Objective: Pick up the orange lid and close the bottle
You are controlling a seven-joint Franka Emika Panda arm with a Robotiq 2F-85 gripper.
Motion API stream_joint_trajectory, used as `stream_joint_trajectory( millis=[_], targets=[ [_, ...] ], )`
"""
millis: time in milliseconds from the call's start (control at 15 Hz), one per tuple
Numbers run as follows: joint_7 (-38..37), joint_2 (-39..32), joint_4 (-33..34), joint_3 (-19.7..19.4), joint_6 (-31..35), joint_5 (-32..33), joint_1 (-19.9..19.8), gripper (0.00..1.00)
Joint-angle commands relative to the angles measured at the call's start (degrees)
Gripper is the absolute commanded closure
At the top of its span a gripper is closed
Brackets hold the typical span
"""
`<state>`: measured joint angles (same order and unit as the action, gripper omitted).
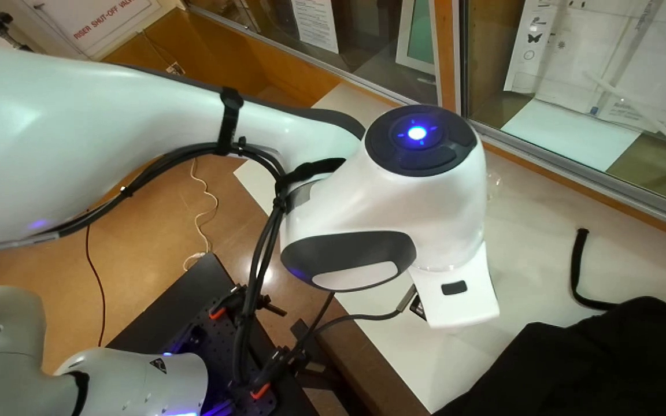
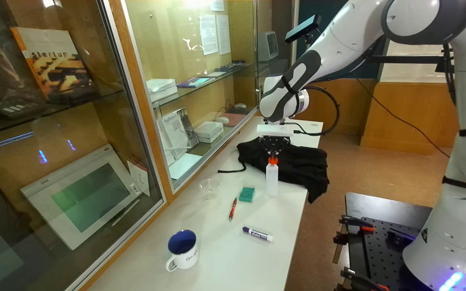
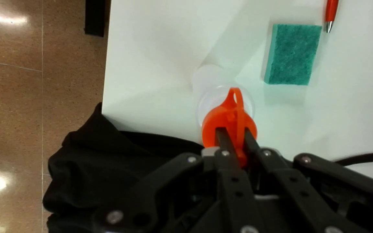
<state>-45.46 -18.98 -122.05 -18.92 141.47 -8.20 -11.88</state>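
Wrist view's got the gripper (image 3: 234, 132) pinching the orange lid (image 3: 224, 119) from above, at the top of the bottle (image 2: 272, 181). Decent strip of white table (image 3: 141, 58) between bottle and edge (black cloth (image 3: 108, 181) spills over that edge). In an exterior view: one sponge (image 2: 246, 194), one pen (image 2: 233, 209), one marker (image 2: 258, 234), one mug (image 2: 187, 258).

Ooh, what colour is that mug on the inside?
Dark blue; the mug's inside shows best in an exterior view.
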Motion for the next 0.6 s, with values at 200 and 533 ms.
stream_joint_trajectory(
  millis=[200,533],
  targets=[
    [-0.7,-1.5,1.8,0.3,-0.4,-0.7,-0.1,0.97],
    [0.3,-2.0,2.4,0.8,-1.2,-1.4,-0.5,0.97]
  ],
)
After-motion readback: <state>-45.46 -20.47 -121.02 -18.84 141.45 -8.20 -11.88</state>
